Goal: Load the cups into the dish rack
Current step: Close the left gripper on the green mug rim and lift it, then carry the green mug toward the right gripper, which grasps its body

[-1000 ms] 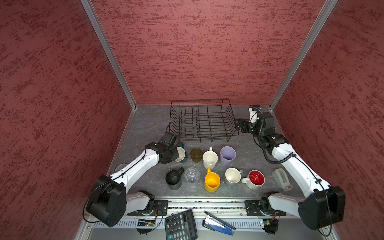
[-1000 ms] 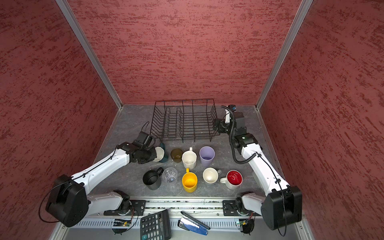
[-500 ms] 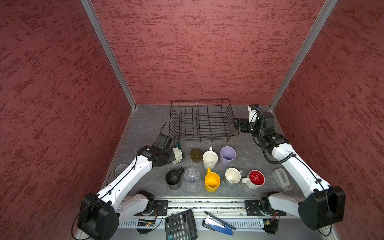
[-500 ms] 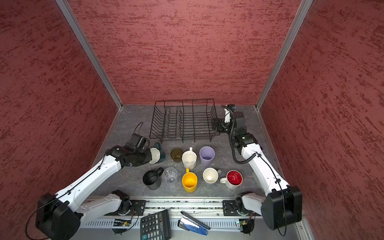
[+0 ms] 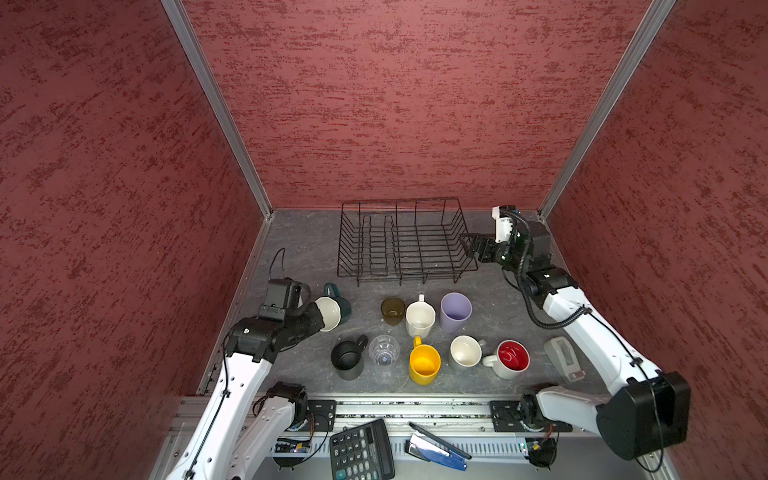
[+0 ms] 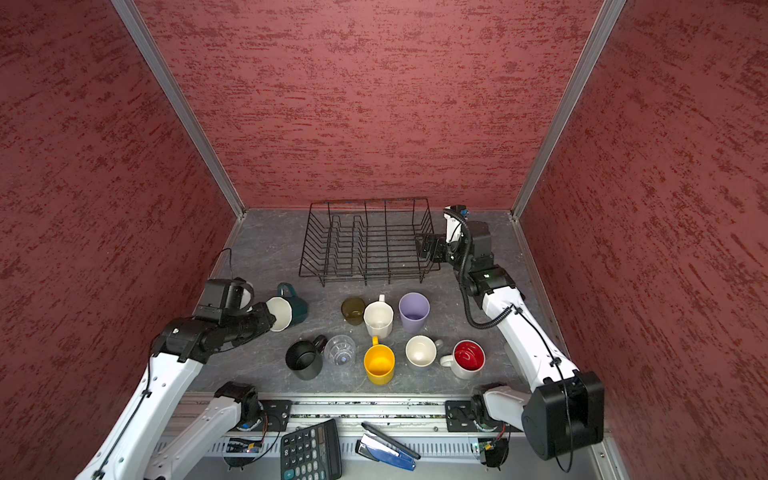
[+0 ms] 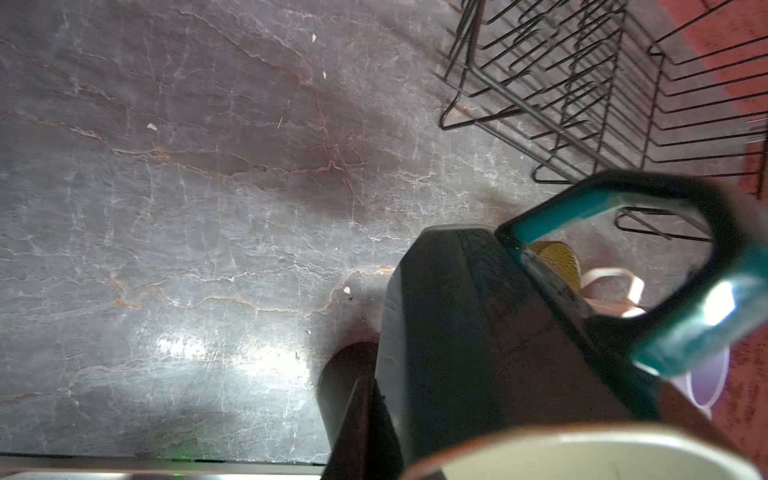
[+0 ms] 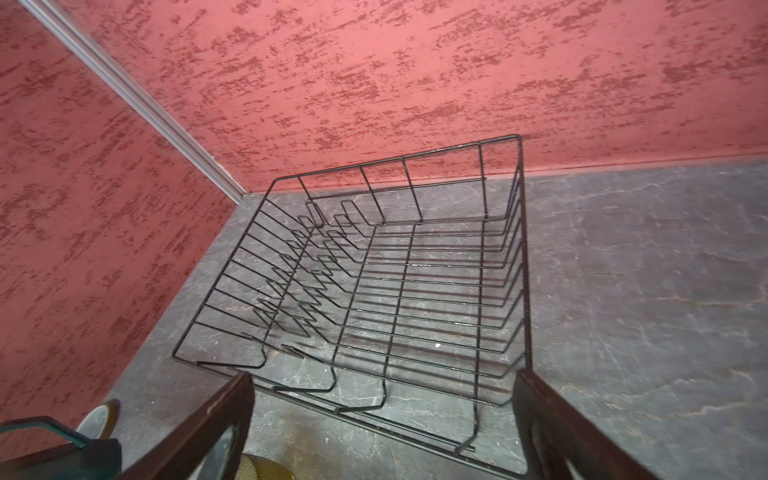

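Left end effector (image 5: 319, 318) clamps teal mug (image 5: 344, 308) tipped sideways, mouth leftward.

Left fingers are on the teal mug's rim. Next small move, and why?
Probably raise the teal mug and swing it toward the dish rack: the left fingers are shut on its rim, the mug is tipped, and the rack holds nothing yet.

Left hand (image 5: 319, 316) clamped; right hand (image 5: 471, 248) spread wide.

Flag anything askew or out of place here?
The teal mug is tipped sideways, its rim pinched in the left pincer. A calculator and a stapler lie past the front rail, unrelated to the task.
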